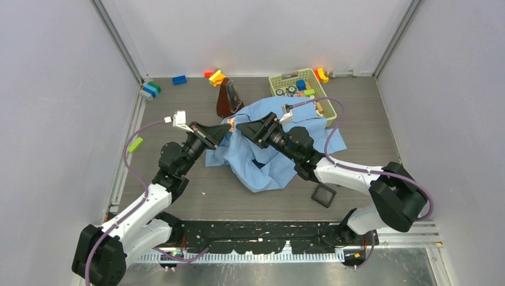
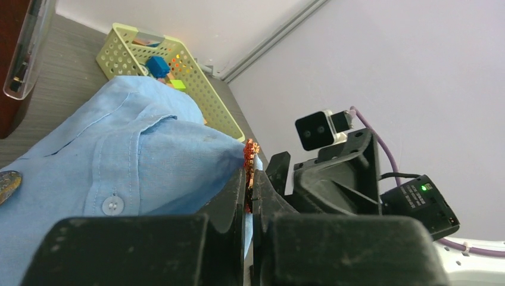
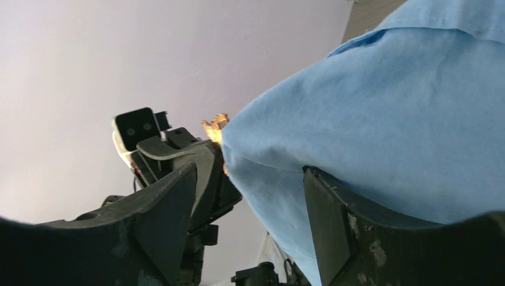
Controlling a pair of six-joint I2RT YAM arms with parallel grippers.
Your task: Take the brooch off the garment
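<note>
**Hard to make out:**
- The brooch point(image 2: 251, 150) is an orange-red glittering piece, mostly buried between the left tool's pads.
- Its outline cannot be told, nor whether its pin passes through the cloth.
- The middle of the garment point(image 1: 268, 146) is covered by the right arm in the overhead view.

**Garment:** a light-blue shirt, crumpled at mid-worktop. One peak of cloth stands raised, with the brooch at its tip.

**Left tool point(image 2: 250, 192):** clamped tight on the brooch. The arm stretches forward and to the right from its base.

**Right tool point(image 3: 250, 202):** jaws wide, with a fold of the garment bulging between them. The cloth lies against one finger and stands apart from the other. The arm reaches leftward over the shirt, its tip facing the left tool and just beside it.

**Surroundings:**
- A pale green basket point(image 1: 298, 86) of small coloured pieces stands at the garment's far edge.
- A dark brown upright object point(image 1: 228, 98) stands just behind the tools.
- A black square item point(image 1: 324, 195) lies on the worktop point(image 1: 178, 190) near the right arm.
- Coloured blocks point(image 1: 217, 77) lie along the back wall.
</note>
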